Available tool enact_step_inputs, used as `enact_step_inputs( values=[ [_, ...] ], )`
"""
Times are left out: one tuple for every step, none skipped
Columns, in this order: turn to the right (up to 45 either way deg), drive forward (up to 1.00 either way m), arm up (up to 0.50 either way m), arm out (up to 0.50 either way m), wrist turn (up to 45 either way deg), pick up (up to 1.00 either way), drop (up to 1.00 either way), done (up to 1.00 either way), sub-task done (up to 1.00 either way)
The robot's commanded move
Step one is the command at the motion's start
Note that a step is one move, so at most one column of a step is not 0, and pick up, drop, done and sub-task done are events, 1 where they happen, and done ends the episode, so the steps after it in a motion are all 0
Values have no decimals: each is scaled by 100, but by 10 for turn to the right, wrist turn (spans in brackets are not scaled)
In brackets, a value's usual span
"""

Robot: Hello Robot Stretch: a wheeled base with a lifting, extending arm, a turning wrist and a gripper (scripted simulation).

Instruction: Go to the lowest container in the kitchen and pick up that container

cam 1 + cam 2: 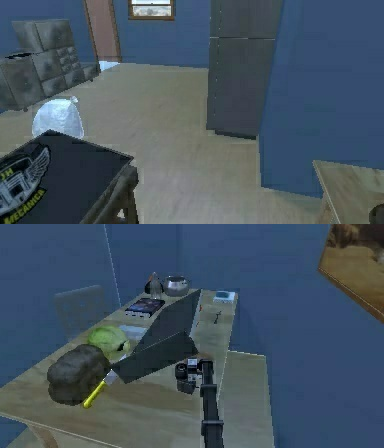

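Where the arm [208, 409] ends over the desk [150, 412], jaws by a dark wedge-shaped thing [160, 339], their state and any hold impossible to tell, pale tied plastic bag on the floor near grey drawers [45, 65].

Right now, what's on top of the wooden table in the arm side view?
A dark lump, a green round thing, a yellow stick, a big grey wedge and a metal bowl on the table. The wedge covers the tabletop behind it.
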Motion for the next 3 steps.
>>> enact_step_inputs(
  values=[
    [0, 0, 0, 0, 0, 100, 0, 0, 0],
    [0, 0, 10, 0, 0, 0, 0, 0, 0],
    [0, 0, 0, 0, 0, 0, 0, 100, 0]
  ],
)
